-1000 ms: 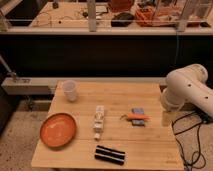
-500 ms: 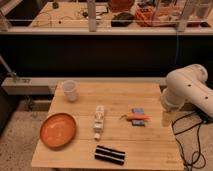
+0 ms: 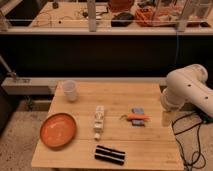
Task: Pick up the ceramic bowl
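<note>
Nothing moved, hand point(image 3: 167, 118) far right, bottle point(image 3: 99, 121) between it and ceramic bowl point(image 3: 58, 130)

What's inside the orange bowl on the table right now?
Nothing shows inside the bowl; its whole inner surface looks bare. The patch of table beneath it is hidden. The pincer hangs at the table's right edge, far from the bowl.

From my seat the ceramic bowl point(image 3: 58, 130) shows a smooth orange-red glaze with a faint sheen, sitting on a table point(image 3: 150, 150) of pale, matt wooden planks. The cup point(image 3: 70, 90) looks like thin, translucent whitish plastic. The arm point(image 3: 192, 90) wears a smooth, slightly glossy white shell, and the gripper point(image 3: 167, 116) below it, at the table's right edge, looks pale and matt; I cannot tell its material.
</note>
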